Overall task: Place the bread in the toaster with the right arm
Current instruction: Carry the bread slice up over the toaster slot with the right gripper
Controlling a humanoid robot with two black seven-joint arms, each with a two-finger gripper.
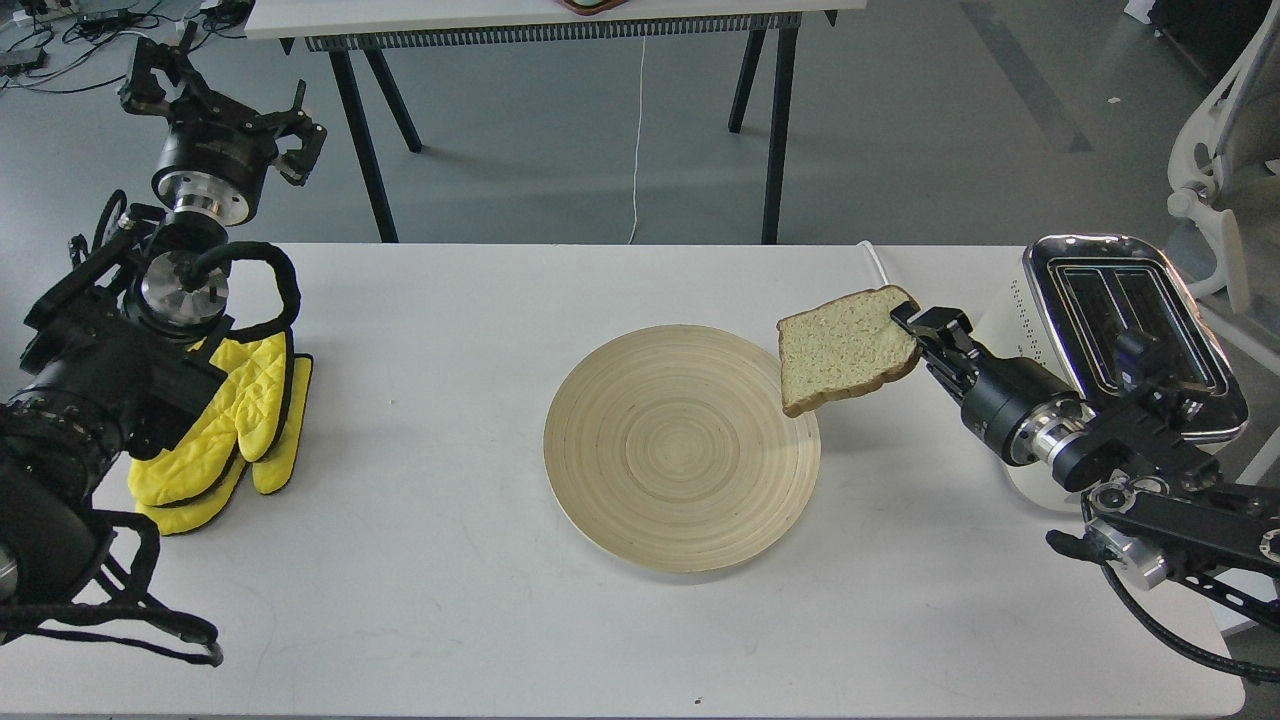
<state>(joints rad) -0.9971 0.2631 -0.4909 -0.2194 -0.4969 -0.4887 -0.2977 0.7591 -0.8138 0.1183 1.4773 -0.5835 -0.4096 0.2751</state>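
My right gripper (pixel 908 322) is shut on the right edge of the bread (pixel 845 349), a pale tan slice with a brown crust. It holds the slice tilted in the air over the right rim of the round wooden plate (pixel 680 445). The cream-white toaster (pixel 1110 330) with its chrome top and two open slots stands at the table's right edge, just right of the gripper and partly behind my right arm. My left gripper (pixel 225 95) is open and empty, raised at the far left beyond the table's back edge.
Yellow oven mitts (pixel 235 425) lie at the left of the white table (pixel 450 600). The toaster's white cord (pixel 905 310) runs along the back right. A second table with black legs (pixel 770 120) stands behind, and a white chair (pixel 1225 150) stands at the right.
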